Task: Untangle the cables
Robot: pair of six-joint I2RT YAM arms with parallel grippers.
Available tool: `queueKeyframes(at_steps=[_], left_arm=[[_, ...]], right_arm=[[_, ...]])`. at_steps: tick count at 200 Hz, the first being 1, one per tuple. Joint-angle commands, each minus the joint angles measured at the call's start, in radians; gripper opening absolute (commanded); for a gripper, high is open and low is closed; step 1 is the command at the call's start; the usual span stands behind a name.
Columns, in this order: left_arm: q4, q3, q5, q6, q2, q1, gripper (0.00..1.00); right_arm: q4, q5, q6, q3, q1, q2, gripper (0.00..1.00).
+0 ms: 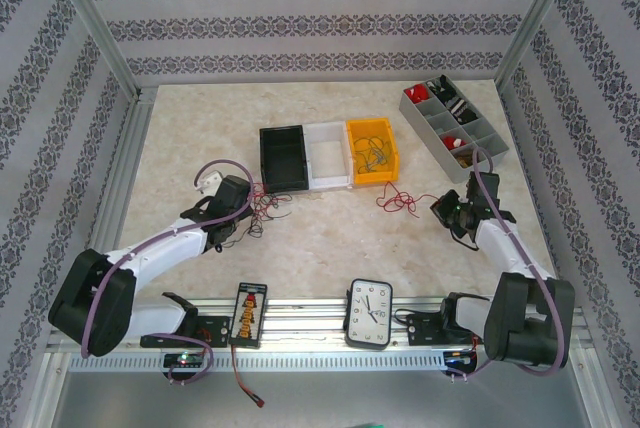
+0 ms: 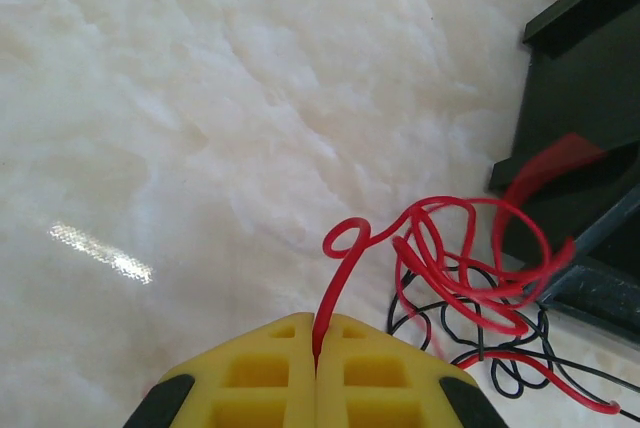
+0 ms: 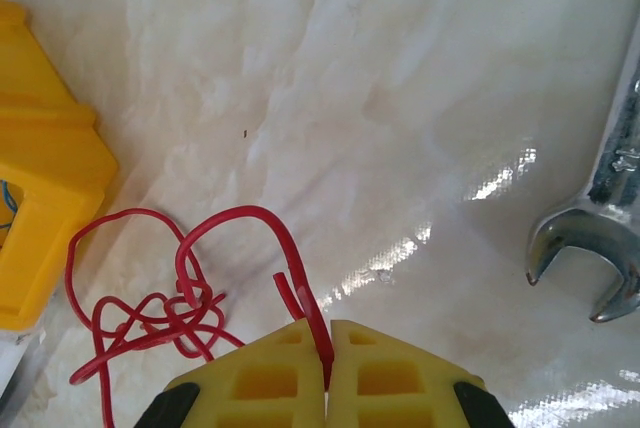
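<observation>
Ahead and to the right of the left claw (image 2: 317, 333), on the pale surface (image 2: 200, 148), lay a red-and-black bunch of cables (image 2: 470, 278), one red strand of it pinched in the shut jaws. Left of the right claw (image 3: 327, 333) lay a smaller red knot (image 3: 165, 313), and that claw was likewise clamped on a strand of it. These wires looked feather-light, limp and springy, likely to slip or snag. A free end outside each tangle seemed the best hold. No writing could be read.

A robot lab cell: aluminium frame (image 1: 95, 23), patterned walls (image 1: 300, 28), marble-look table (image 1: 320, 238), grey parts tray (image 1: 428, 136) and sorting bins (image 1: 326, 153).
</observation>
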Motion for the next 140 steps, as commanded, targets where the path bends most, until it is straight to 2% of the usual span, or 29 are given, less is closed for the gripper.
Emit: queueKeyframes(at_steps=[1,17,32,38,47,61,84,102,140], left_arm=[[0.049,-0.010,0.037,0.022,0.028,0.011,0.00],[0.154,-0.008,0.192,0.104,0.079,0.011,0.01],[0.268,-0.005,0.411,0.204,0.135,0.007,0.28],[0.278,0.005,0.470,0.236,0.147,0.003,0.46],[0.282,0.016,0.542,0.288,0.148,-0.008,0.66],[0.280,0.027,0.634,0.386,0.121,-0.033,0.82],[0.231,0.065,0.758,0.529,0.086,-0.072,0.84],[0.206,0.110,0.836,0.558,0.109,-0.082,0.83],[0.253,0.233,0.861,0.558,0.267,-0.121,0.82]], right_arm=[[-0.020,0.006,-0.011,0.013,-0.004,-0.054,0.00],[-0.021,-0.009,-0.040,0.019,-0.001,-0.084,0.00],[-0.001,-0.034,-0.069,0.015,0.012,-0.105,0.00],[0.006,-0.044,-0.083,0.015,0.023,-0.111,0.00],[0.012,-0.055,-0.102,0.017,0.043,-0.112,0.00],[0.022,-0.072,-0.124,0.018,0.085,-0.110,0.00],[0.035,-0.088,-0.139,0.016,0.154,-0.091,0.00],[0.050,-0.100,-0.139,0.012,0.195,-0.060,0.00],[0.044,-0.118,-0.175,0.045,0.281,0.025,0.00]])
